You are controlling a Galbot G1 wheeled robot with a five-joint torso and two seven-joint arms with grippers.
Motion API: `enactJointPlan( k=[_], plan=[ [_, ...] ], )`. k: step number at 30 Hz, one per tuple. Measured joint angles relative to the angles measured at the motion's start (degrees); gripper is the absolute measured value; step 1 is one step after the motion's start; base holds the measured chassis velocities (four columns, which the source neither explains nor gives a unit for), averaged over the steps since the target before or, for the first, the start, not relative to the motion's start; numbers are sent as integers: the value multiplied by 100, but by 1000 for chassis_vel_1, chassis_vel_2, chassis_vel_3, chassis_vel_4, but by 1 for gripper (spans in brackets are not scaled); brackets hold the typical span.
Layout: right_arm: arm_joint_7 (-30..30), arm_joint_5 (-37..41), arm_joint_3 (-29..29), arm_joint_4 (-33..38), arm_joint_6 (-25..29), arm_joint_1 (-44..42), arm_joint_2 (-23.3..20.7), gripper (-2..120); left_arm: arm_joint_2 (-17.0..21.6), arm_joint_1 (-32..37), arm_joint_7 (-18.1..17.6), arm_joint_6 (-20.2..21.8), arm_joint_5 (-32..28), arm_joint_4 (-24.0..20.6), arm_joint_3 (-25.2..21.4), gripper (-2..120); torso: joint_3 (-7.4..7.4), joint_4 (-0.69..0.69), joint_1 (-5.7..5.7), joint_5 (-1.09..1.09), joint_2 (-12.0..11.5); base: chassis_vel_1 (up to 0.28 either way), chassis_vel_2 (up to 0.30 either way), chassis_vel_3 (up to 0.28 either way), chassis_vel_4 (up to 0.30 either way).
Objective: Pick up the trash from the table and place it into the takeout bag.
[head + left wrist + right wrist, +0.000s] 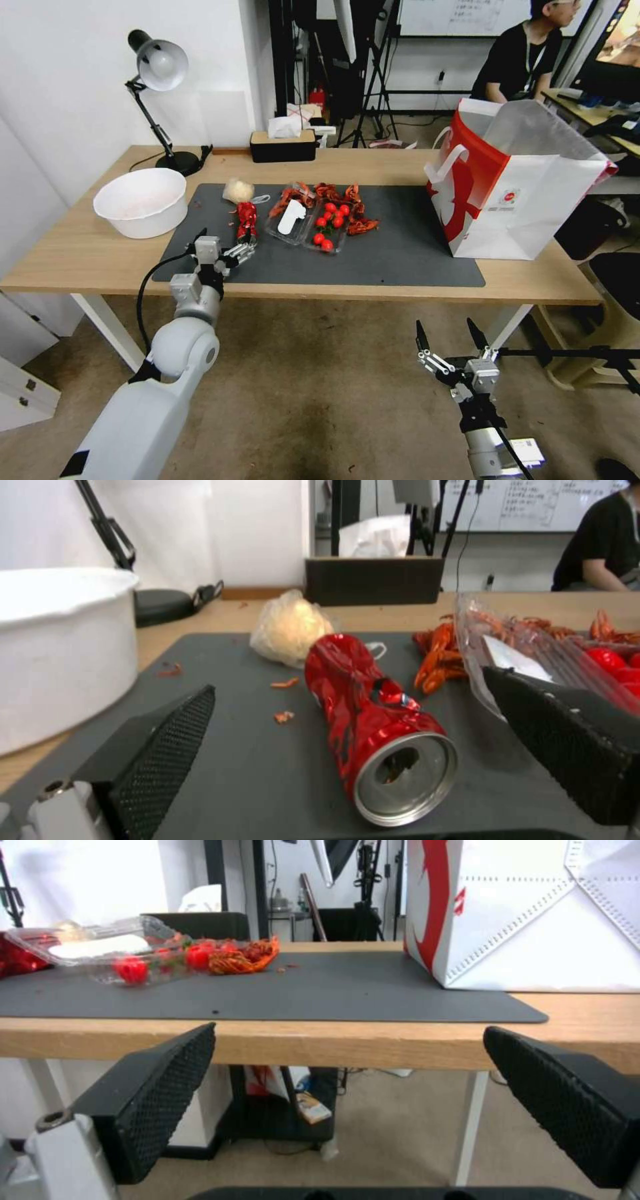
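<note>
The left gripper (pixel 230 253) hangs low over the near edge of the dark mat (pixel 400 260), its jaws spread wide and empty. Between them, just ahead, lies the crushed red can (pixel 370 720) on its side, open end facing the claw, not yet touched. Just beyond the can sits a pale wad (pixel 288 627). To the can's right lie a clear plastic tray (pixel 293 220) with small red fruits and a heap of red shells (pixel 347 203). A white bowl (pixel 141 200) stands off to the left. The takeout bag (pixel 517 190) stands well apart at the far right of the table (pixel 80 253), mouth open. The right gripper (pixel 450 340) waits open below the table's front edge. Judging by this, all the trash is yet to be bagged.
</note>
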Motion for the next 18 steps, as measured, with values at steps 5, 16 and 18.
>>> enactJointPlan(
  k=[5, 16, 18],
  plan=[
    [4, -4, 17, -34, 8, -23, 17, 100, -60, -249, -127, 124, -48, 278, 134, 100, 0, 0, 0, 0, 0, 0, 0, 0, 0],
    [5, -21, 11, -117, 20, -6, 72, 100, -111, -499, -155, 147, -33, 708, 215, 100, 0, 1, 0, 0, 1, 0, 0, 0, 0],
    [5, -22, 11, -130, 24, -5, 73, 100, -122, -499, -159, 159, -19, 731, 219, 100, 0, 1, 0, 0, 2, 0, 0, 0, 0]
  ],
)
